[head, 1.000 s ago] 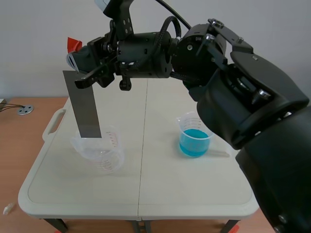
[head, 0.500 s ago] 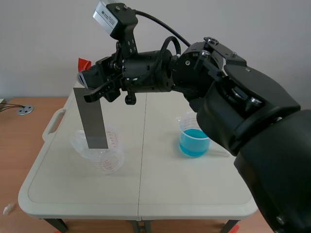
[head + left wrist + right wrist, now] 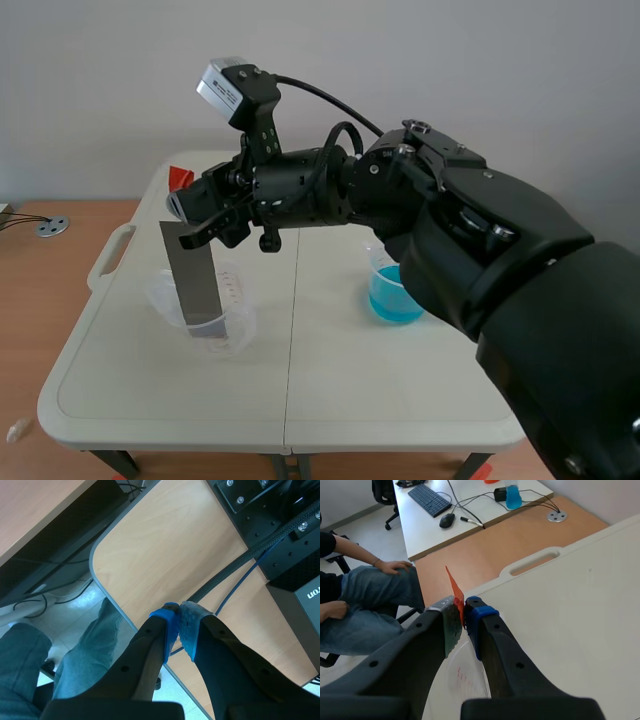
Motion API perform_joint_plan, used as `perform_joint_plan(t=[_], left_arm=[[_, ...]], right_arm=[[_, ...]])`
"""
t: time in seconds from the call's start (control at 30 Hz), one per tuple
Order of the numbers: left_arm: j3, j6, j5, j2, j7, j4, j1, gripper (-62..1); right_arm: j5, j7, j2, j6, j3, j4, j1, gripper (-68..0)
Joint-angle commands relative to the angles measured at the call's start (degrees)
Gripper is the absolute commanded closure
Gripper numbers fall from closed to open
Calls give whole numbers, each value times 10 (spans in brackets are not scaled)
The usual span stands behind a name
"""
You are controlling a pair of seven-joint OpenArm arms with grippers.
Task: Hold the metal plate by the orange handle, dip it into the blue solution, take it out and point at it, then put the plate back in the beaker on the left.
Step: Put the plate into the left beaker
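Scene view shows us the right gripper [image 3: 188, 215] clamped on the handle [image 3: 180, 178], the plate [image 3: 195, 280] hanging nearly upright, long axis top to bottom, handle end up and leaning slightly left, its lower end inside the left beaker [image 3: 235, 325], while we find the left gripper [image 3: 180, 614] closed on nothing.

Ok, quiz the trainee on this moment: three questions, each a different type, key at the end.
1. True or false: the right gripper is shut on the orange handle.
2. Where is the lower end of the metal plate relative to the clear beaker? A) inside it B) well above its rim C) outside, beside it
3. Fill in: the left gripper holds nothing and is ____.

Key: 1 true; 2 A; 3 shut.
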Motion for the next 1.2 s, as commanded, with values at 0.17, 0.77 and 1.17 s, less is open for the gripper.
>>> perform_joint_plan(t=[0.17, 0.77, 1.17], left_arm=[[1, -1, 0, 5, -6, 5, 4, -18], [1, -1, 0, 5, -6, 5, 4, -19], [1, -1, 5, 5, -26, 5, 3, -623]], right_arm=[[-23, 30, -3, 9, 3, -17, 12, -13], [-67, 48, -3, 9, 3, -37, 12, -343], [-64, 39, -3, -20, 24, -37, 15, -665]])
